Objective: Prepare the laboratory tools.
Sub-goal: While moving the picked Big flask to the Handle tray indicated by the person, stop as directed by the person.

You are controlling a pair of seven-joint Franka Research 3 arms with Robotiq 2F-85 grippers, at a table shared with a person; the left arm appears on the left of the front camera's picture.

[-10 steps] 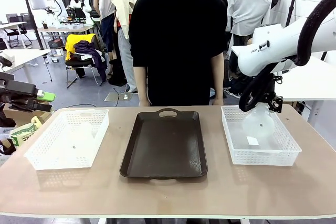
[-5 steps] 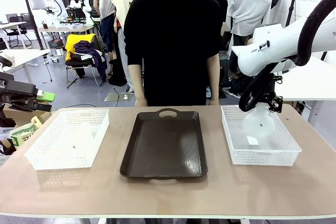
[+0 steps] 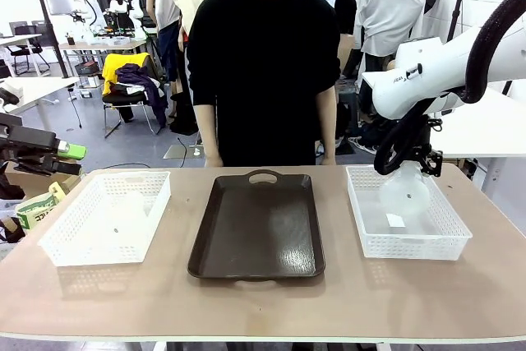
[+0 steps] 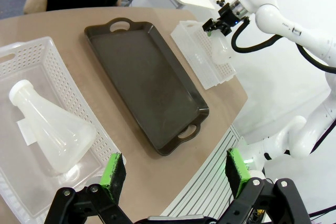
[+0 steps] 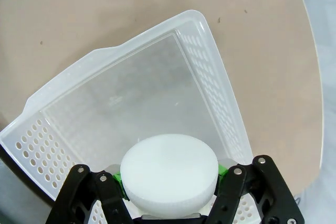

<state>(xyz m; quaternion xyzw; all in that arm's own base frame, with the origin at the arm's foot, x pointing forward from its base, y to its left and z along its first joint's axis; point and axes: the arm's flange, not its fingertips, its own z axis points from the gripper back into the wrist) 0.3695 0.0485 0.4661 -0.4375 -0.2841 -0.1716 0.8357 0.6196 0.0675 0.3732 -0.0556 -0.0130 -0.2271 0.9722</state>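
Right wrist view: the right claw [image 5: 169,178] is clamped on the round white top of a translucent milky-white conical flask [image 5: 169,161], with a green pad [image 5: 118,180] pressed to either side of it. Just past the fingertips, under the flask, lies a white perforated plastic basket [image 5: 210,77]. Whether the flask's base touches the basket floor cannot be told. Beyond the basket's rim spreads the tan table top [image 5: 79,19].

In the left wrist view the left claw [image 4: 175,170] stands wide apart, holding nothing. Close ahead of it, off to one finger's side, a second milky-white conical flask [image 4: 50,129] lies on its side in another white perforated basket [image 4: 58,72], base toward the claw and neck pointing away. Farther out sits a dark brown rectangular tray with two handles [image 4: 147,77]. Past the tray, the first basket shows again with the right claw gripping its flask above it.

From the front view, the left claw hangs off the table's edge, outside its basket. Farthest off, beyond the tray, a person in a black top [image 3: 263,63] stands with arms down.
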